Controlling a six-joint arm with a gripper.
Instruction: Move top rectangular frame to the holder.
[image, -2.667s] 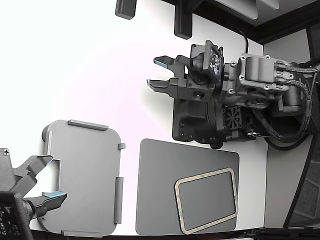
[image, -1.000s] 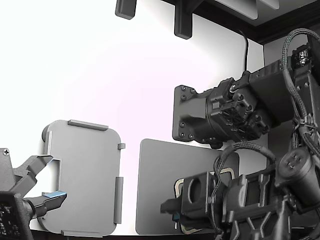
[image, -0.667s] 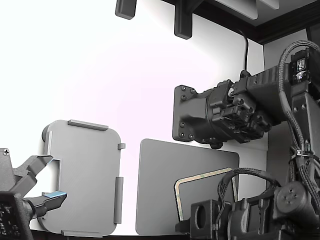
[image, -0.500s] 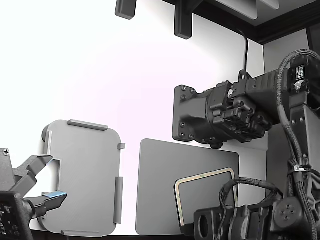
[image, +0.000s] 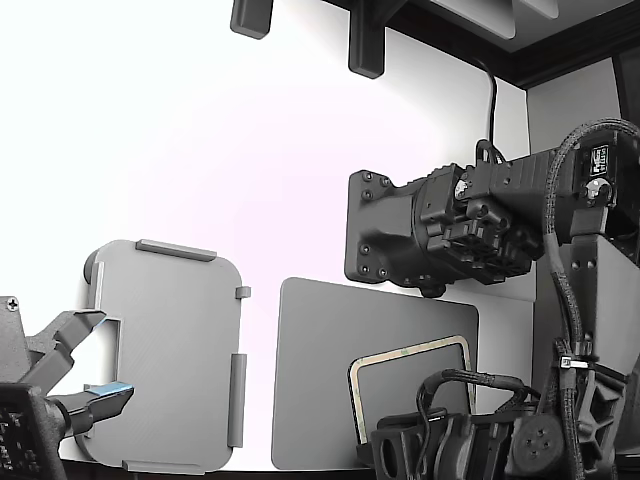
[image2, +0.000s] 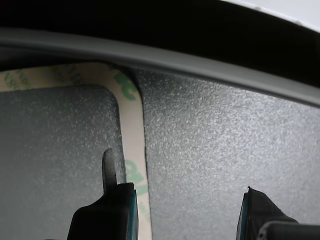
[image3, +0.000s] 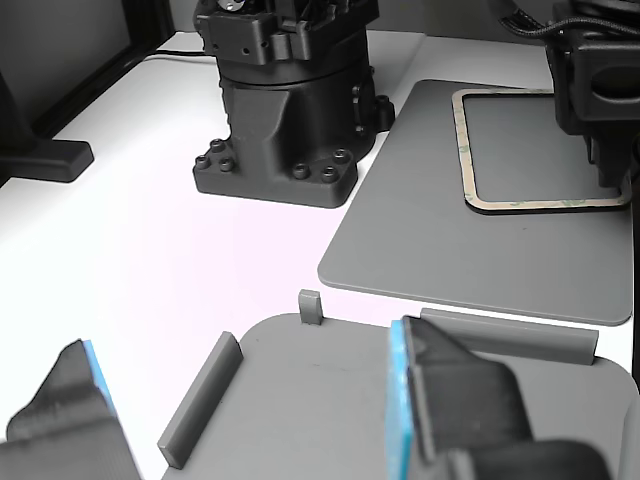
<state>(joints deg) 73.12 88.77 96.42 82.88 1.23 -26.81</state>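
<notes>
The tan rectangular frame (image: 410, 350) lies flat on the dark gray mat (image: 330, 370), its lower part hidden behind my arm's wrist (image: 450, 450). In the wrist view my gripper (image2: 180, 185) is open and close above the mat. One finger (image2: 107, 210) overlaps the frame's greenish-smudged strip (image2: 132, 145) near a rounded corner, and the other finger (image2: 260, 215) is over bare mat outside the frame. In the other view the gripper (image3: 612, 180) stands at the frame's (image3: 462, 140) edge. The light gray holder (image: 170, 350) lies at the exterior view's left, empty, and also shows in the other view (image3: 320, 380).
A second arm's gripper (image: 70, 370) with blue pads hangs open over the holder's left edge in the exterior view. A black arm base (image: 390, 230) stands behind the mat (image3: 420, 230). Black stands (image: 365, 45) sit at the table's far edge.
My arm swung from above the bare white table down over the frame, then sank toward the exterior view's bottom edge. The frame, the holder and the second arm have stayed still.
</notes>
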